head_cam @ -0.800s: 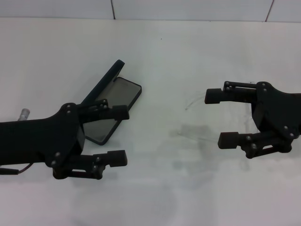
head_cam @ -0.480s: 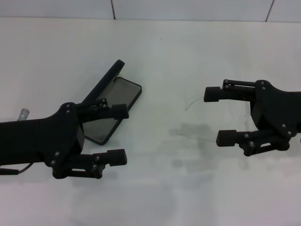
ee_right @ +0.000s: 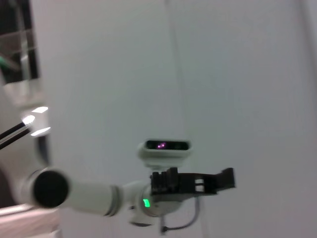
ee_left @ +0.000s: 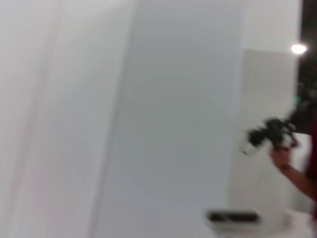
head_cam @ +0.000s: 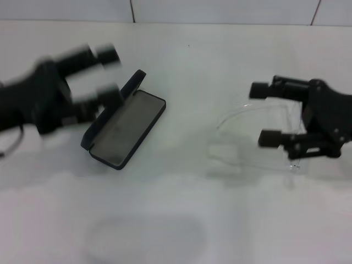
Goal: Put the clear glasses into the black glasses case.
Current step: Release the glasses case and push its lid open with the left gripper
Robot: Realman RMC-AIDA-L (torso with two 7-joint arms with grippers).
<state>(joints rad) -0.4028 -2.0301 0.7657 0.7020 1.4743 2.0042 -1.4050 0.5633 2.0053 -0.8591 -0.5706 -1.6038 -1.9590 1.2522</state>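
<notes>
On white table (head_cam: 181,220), open black glasses case (head_cam: 124,131), no readable lettering.

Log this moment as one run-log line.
left gripper: open, beside lid of open flat black glasses case | right gripper: open, over transparent clear glasses on white table | glasses not cased

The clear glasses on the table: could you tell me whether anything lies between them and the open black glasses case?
Nothing visible does. In the head view, only bare white table separates the clear glasses from the open black glasses case.
</notes>
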